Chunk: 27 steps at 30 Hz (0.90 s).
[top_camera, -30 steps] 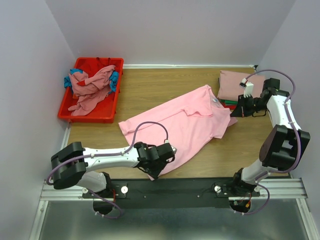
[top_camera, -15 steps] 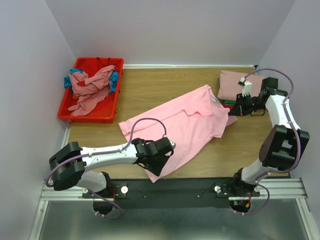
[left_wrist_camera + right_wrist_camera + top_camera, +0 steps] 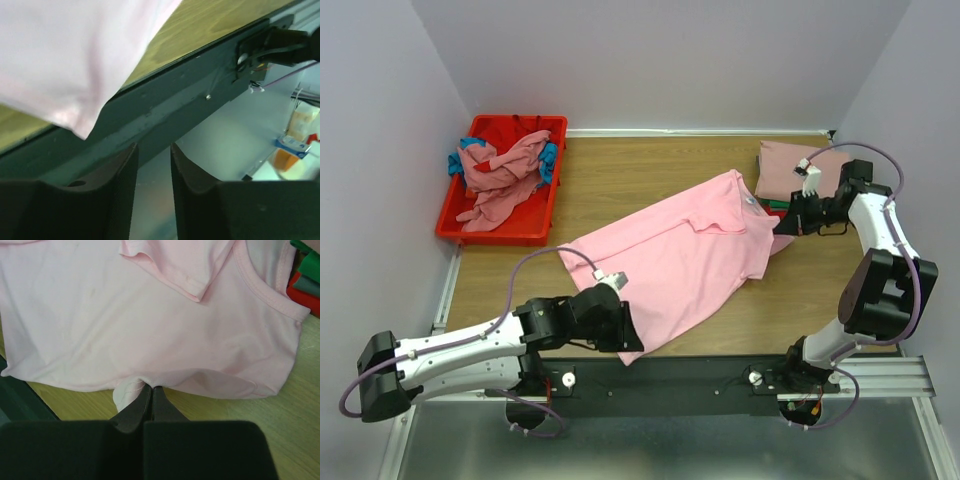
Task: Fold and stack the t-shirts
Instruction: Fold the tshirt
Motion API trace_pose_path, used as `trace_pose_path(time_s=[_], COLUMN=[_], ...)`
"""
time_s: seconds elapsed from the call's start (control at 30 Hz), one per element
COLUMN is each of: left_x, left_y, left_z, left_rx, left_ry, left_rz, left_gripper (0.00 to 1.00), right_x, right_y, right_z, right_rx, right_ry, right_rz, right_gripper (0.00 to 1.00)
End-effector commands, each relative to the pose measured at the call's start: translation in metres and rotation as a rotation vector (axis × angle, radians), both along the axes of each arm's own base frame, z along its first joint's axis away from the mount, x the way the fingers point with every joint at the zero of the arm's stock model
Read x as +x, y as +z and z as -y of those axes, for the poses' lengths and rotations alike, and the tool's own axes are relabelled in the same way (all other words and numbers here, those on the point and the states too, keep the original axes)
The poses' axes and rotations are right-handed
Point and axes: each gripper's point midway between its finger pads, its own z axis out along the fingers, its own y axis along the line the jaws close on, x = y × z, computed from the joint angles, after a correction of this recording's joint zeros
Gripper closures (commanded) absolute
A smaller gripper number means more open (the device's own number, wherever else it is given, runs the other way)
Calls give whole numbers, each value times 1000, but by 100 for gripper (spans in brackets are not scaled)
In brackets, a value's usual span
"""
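Note:
A bright pink t-shirt (image 3: 680,255) lies spread out on the wooden table, collar toward the back right. My right gripper (image 3: 786,224) is shut on the hem of its sleeve, seen in the right wrist view (image 3: 151,390) with cloth (image 3: 150,325) bunched at the tips. My left gripper (image 3: 618,335) is at the shirt's near corner, by the table's front edge. In the left wrist view the left gripper (image 3: 153,165) is open and empty, with the shirt's corner (image 3: 75,100) hanging above it. A folded stack topped by a dusty rose shirt (image 3: 795,165) sits at the back right.
A red bin (image 3: 455,225) at the back left holds crumpled dusty rose (image 3: 505,175) and teal (image 3: 549,160) shirts. Green (image 3: 306,250) and red (image 3: 306,297) folded edges of the stack show in the right wrist view. The black base rail (image 3: 165,110) runs just beyond the front edge.
My left arm has swung out to the lower left and its gripper has drawn back a little from the shirt's near corner. The right gripper has kept its hold and barely moved.

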Motion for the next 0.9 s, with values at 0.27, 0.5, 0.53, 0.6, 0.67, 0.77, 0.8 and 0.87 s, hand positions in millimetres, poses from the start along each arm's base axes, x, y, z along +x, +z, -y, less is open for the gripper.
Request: trace_pose_path(time_s=[0.27, 0.5, 0.53, 0.6, 0.67, 0.77, 0.8, 0.87], left_x=[-43, -32, -30, -27, -27, -27, -25, -20], left_y=[-52, -71, -71, -72, -75, -80, -81, -81], left_z=[-22, -26, -26, -27, -29, -32, -33, -34], left_rx=[207, 349, 351, 352, 349, 342, 339, 332], left_ry=[222, 317, 333, 361, 383, 410, 430, 458], left_rz=[-414, -407, -408, -401, -406, -416, -419, -408], left_gripper=[59, 57, 57, 56, 55, 55, 55, 55], right_x=[-3, -4, -4, -5, -4, -4, -4, -4], right_y=[-2, -1, -1, -1, -1, -1, -1, -1], right_z=[-11, -12, -13, -13, -13, -13, -13, -13], right_rx=[52, 56, 59, 60, 60, 60, 60, 62], right_ry=[15, 16, 17, 16, 18, 19, 19, 20], right_rz=[34, 44, 44, 42, 45, 48, 48, 47], right_gripper=[100, 100, 100, 99, 99, 100, 99, 100])
